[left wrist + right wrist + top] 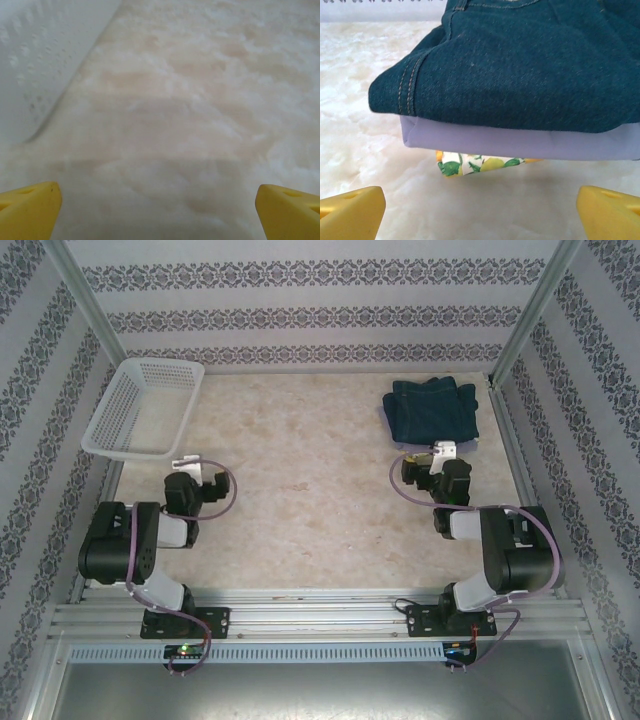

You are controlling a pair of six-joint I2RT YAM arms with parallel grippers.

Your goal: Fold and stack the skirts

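Stack looks done: denim skirt (520, 65) over lavender skirt (520, 142) over yellow skirt (480, 165). My left gripper (156, 200) and right gripper (480, 200) stand open, empty; I should retreat without snagging.

Bright, even light; left wrist view blurred.

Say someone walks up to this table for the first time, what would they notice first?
A neat folded stack at the far right: the dark teal denim skirt on top, the lavender skirt under it, the yellow fruit-print skirt peeking out at the bottom. The right fingers, yellow and open, face it, apart from the cloth. A white lattice basket sits at the far left corner.
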